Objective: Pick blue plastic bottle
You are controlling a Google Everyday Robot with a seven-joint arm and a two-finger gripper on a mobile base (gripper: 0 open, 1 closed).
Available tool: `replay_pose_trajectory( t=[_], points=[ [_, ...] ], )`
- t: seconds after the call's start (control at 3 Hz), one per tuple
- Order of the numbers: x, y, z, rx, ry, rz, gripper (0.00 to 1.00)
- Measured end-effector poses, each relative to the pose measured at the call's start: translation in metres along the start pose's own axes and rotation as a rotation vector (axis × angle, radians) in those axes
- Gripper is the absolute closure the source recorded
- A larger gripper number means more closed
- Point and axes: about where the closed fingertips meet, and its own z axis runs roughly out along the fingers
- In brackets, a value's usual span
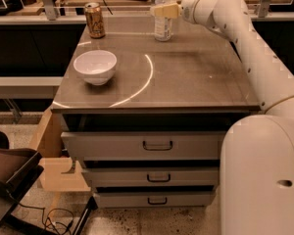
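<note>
The gripper [163, 10] is at the far edge of the cabinet top [196, 77], level with the upper part of the blue plastic bottle [162, 29]. Its tan tip lies across the front of the bottle, just under the neck. Whether it is clamped on the bottle or only set against it cannot be told from this view.

The bottle stands upright on the cabinet top directly behind the gripper's tip. Its pale label shows below the tan tip, and its cap reaches the upper edge of the frame.

Behind the gripper, the white arm [257, 53] runs back toward the near right, down to the robot's large white body [264, 180].

A bronze soda can [94, 19] stands upright to the left of the gripper, as seen, along the same far edge and well apart from the bottle. A white bowl [95, 66] sits nearer the camera than the gripper and further left, apart from the can.

Three grey drawers [157, 145] with dark handles are stacked far below the gripper, under the front edge of the top. A dark chair [10, 170] sits on the floor at the lower left.
</note>
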Motion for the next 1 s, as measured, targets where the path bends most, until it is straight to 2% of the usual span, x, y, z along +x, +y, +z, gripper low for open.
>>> replay_pose_trajectory(
  t=[0.33,1.0],
  points=[
    [0.001,0.009,0.016,-0.025,0.005,0.013,0.00],
    [0.010,0.022,0.040,-0.082,0.009,0.081,0.00]
  ],
)
